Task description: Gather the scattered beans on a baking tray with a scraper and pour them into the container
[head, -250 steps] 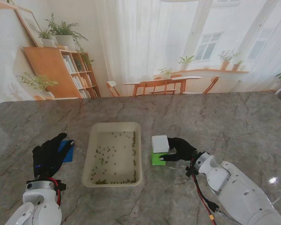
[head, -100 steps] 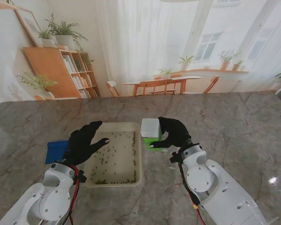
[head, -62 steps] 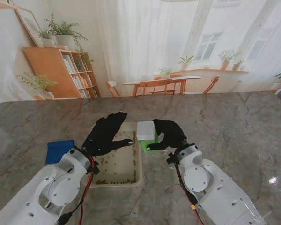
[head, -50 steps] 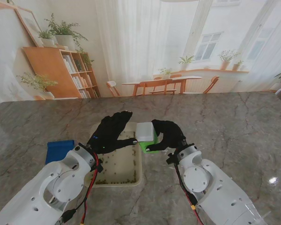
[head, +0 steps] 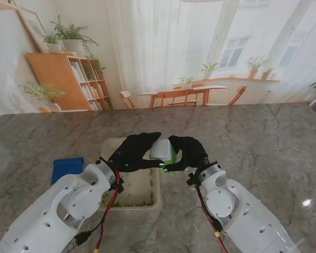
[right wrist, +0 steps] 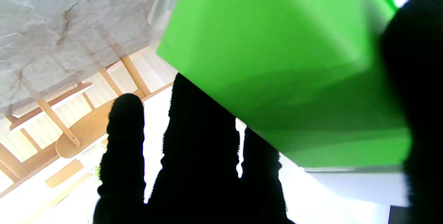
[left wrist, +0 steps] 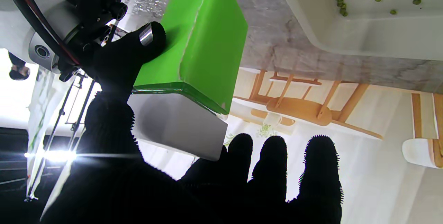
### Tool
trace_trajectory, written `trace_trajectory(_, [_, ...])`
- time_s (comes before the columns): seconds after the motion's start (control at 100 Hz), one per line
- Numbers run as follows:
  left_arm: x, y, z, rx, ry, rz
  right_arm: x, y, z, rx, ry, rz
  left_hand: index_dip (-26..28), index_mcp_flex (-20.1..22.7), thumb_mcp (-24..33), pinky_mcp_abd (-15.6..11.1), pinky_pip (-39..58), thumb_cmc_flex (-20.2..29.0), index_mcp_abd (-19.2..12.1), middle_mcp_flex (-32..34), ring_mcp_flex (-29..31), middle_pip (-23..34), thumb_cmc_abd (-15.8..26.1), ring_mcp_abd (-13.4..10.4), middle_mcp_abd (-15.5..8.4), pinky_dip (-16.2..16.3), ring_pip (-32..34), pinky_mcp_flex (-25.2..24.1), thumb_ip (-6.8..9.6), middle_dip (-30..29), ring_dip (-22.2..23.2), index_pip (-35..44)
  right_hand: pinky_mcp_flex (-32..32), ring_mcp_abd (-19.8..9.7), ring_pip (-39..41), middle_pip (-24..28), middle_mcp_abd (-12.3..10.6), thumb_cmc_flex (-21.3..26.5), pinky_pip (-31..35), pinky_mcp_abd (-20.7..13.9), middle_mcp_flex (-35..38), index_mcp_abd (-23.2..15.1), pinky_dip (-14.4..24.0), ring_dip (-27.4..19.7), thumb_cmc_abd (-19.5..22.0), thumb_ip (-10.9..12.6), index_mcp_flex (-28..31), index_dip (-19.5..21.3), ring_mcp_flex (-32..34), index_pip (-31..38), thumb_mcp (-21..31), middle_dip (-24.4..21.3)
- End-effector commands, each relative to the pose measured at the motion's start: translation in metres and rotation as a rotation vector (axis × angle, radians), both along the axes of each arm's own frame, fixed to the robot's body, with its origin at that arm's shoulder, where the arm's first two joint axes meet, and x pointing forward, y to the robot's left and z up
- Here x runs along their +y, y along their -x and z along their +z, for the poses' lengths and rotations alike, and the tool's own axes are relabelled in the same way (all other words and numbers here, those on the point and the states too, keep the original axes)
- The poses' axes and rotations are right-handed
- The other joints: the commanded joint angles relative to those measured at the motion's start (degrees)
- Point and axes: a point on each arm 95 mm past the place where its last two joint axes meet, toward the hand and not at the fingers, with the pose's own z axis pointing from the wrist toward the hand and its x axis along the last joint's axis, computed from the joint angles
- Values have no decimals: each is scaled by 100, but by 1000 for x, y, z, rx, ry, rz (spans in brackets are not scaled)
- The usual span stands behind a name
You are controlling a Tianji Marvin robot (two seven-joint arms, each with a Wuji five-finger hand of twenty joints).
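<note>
My right hand (head: 188, 153) grips the green container (head: 171, 159) mid-frame; my left hand (head: 136, 152) cups its white lid (head: 160, 149) above the tray (head: 147, 190).

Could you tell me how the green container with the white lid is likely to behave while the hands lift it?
The green container looks like a rigid plastic box, so it should hold shape under the right hand. Its glossy sides may be slippery. The white lid, which the left hand touches, seems a separate piece that might pop off.
</note>
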Motion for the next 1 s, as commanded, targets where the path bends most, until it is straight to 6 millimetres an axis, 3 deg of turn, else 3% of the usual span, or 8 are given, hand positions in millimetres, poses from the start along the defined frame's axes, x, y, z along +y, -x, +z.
trace_trajectory(0.0, [-3,0,-2,8,-3,8,2,1,0,6,6,9,174,187,110,-91,381,77,133,236,186,124,-147,35,-90,307,163,35,442,295,231,110,31,-254,112,1066,-478,1063,13,51,624,-1433,130,101,511,64,498,583,-5,1311,2714,405])
trace_trajectory(0.24, [-14,0,-2,37,11,50,5,4,0,5,16,-2,1244,1116,111,-245,1477,660,-536,1318,1044,890,-236,-70,-569,818,871,327,454,1874,1343,730,52,-239,152,1098,-441,1068,29,30,620,-1420,136,104,494,57,492,574,-7,1309,2721,424])
trace_trajectory(0.38, [-22,2,-3,33,20,100,7,5,0,-5,31,-16,2432,1393,99,-454,2154,644,-885,1655,1245,2102,-139,-75,-880,1024,1753,369,435,3815,2576,1284,52,-218,170,1099,-391,1076,45,45,612,-1384,140,101,497,50,497,569,-8,1319,2719,409])
trace_trajectory(0.46, [-27,3,-2,7,6,128,8,6,0,-7,42,-22,3381,1420,94,-449,2416,546,-1040,1737,1282,2850,-132,-72,-950,1120,2179,356,423,4524,3011,1839,52,-207,184,1106,-387,1090,60,53,613,-1373,143,99,493,51,495,565,-4,1319,2718,405])
trace_trajectory(0.58, [-34,9,-2,-25,-65,187,10,8,0,-9,49,-31,4786,1451,87,-316,2578,149,-1134,1870,1300,3449,-82,9,-895,1224,2488,294,407,4920,3184,2924,47,-178,223,1120,-371,1104,93,74,616,-1323,150,99,477,50,491,555,-2,1326,2719,394])
trace_trajectory(0.7, [-43,13,-2,-47,-104,231,12,9,0,-12,59,-43,5497,1802,79,-114,2745,-10,-1138,2155,1416,3784,136,167,-799,1364,2697,287,393,5131,3226,4044,45,-155,249,1132,-339,1112,118,85,617,-1299,153,94,478,48,497,552,1,1334,2722,388])
trace_trajectory(0.9, [-54,15,-1,-140,-205,294,15,10,0,-16,69,-62,5781,2517,64,223,3226,-85,-1003,2705,1700,4522,570,368,-710,1540,3237,355,377,5483,3318,5841,28,-104,307,1150,-302,1148,177,124,624,-1230,157,82,482,42,486,534,-1,1339,2702,369])
trace_trajectory(0.99, [-58,17,-1,-158,-245,322,15,11,0,-19,76,-69,5589,2744,60,385,3362,-148,-900,2901,1800,4600,650,515,-596,1559,3373,385,377,5446,3277,6092,30,-95,327,1150,-291,1153,202,131,612,-1221,157,73,490,43,487,529,-6,1341,2696,361])
